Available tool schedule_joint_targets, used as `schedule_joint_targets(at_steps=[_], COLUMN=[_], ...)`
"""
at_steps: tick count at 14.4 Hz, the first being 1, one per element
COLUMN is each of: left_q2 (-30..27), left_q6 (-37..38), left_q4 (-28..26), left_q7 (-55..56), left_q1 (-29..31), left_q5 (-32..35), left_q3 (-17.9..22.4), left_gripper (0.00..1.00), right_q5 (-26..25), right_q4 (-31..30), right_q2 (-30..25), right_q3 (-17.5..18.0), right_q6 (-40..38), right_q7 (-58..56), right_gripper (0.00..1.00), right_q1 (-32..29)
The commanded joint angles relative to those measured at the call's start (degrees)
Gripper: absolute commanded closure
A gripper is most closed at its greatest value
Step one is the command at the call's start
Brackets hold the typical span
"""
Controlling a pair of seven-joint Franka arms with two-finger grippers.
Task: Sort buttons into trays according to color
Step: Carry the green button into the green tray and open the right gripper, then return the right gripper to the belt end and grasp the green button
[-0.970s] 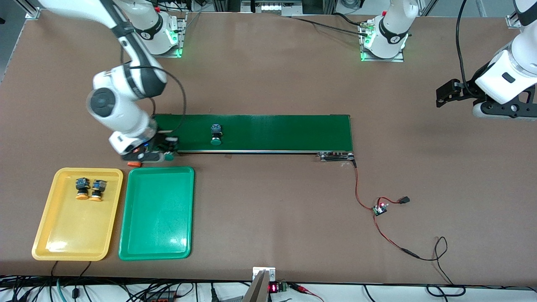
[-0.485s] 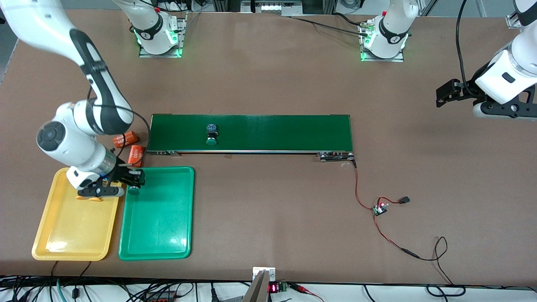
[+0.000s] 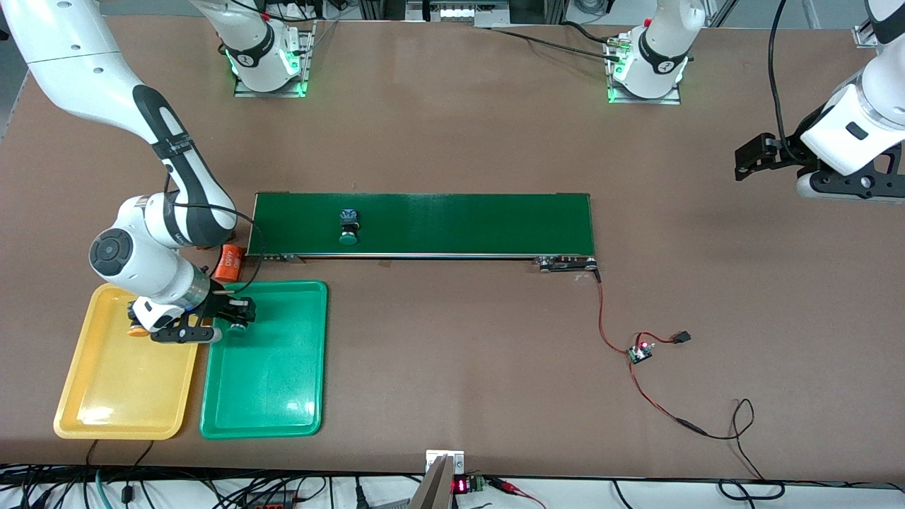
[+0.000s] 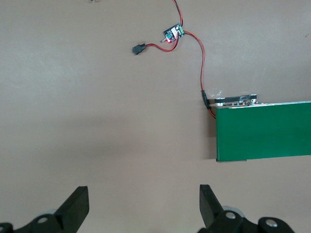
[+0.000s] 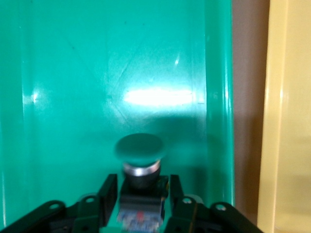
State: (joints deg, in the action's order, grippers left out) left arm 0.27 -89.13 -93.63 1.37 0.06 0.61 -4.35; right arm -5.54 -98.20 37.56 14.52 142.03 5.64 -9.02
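Note:
My right gripper (image 3: pixel 237 319) (image 5: pixel 140 194) hangs low over the green tray (image 3: pixel 272 375) (image 5: pixel 73 73), at the corner nearest the belt and the yellow tray. Its jaws stand open, and a green-capped button (image 3: pixel 236 327) (image 5: pixel 140 155) sits between them with slim gaps at both sides. Another green button (image 3: pixel 347 228) lies on the conveyor belt (image 3: pixel 459 223). The yellow tray (image 3: pixel 120 385) (image 5: pixel 291 121) holds two orange-capped buttons (image 3: pixel 134 329), mostly hidden under my right hand. My left gripper (image 3: pixel 744 159) (image 4: pixel 144 206) waits open over bare table at the left arm's end.
An orange cylinder (image 3: pixel 228 260) lies at the belt's end, just above the green tray's corner. A small circuit board (image 3: pixel 640 351) (image 4: pixel 172 34) with red wires trails from the belt's other end.
My right arm carried the green button from the belt's end to the green tray and its jaws parted. The button on the belt drifted toward the right arm's end. The left arm stayed still.

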Motion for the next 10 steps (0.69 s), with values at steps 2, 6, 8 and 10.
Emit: schedule_joint_targets(at_steps=[2,6,8,10], left_q2=[-0.71,-0.71,-0.71,-0.63], left_q6=[0.71,0.71,0.71,0.71], left_q4=[-0.15,-0.15,-0.06,-0.06], left_q7=[-0.84,-0.76,-0.75,-0.75], left_q1=[0.03,0.03,0.03,0.03], left_q5=[1.23,1.23,1.23,1.23], left_q3=[-0.13,-0.13,-0.13,-0.13], left_gripper=[0.00,0.00,0.00,0.00], right_q5=[-0.09,0.35,1.40,3.86], right_q4=[-1.29,-11.72,-18.14,-23.33], right_q2=[-4.15,-13.63,-18.29,-22.43], right_q3=[-0.28,1.38,4.63,7.79], right_q6=[-2.19,-5.71,-5.63,-5.80], right_q7=[-0.19,7.43,11.39,13.51], right_gripper=[0.00,0.00,0.00,0.00], right_q1=[-0.03,0.14,-0.29,-0.38])
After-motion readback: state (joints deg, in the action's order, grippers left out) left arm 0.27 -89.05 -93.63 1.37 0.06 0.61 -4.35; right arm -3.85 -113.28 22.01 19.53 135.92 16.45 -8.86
